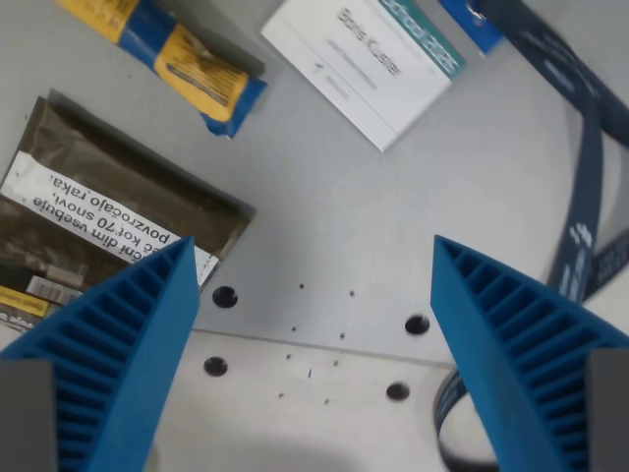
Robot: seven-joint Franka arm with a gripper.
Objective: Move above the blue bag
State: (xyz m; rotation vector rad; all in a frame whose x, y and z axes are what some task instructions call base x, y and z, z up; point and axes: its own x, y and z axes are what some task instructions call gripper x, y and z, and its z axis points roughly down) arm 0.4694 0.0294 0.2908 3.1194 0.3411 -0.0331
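Observation:
The blue bag (177, 61), blue with yellow panels, lies at the top left of the wrist view, partly cut off by the top edge. My gripper (313, 258) is open and empty, its two blue ribbed fingers (128, 344) standing wide apart over bare grey table with small holes. The bag is well beyond the gripper, toward the view's upper left.
A dark brown packet with a white label (108, 221) lies at the left, its corner under the left finger. A white card with a teal stripe (369, 59) lies at top centre. A dark blue lanyard strap (590, 147) runs down the right side.

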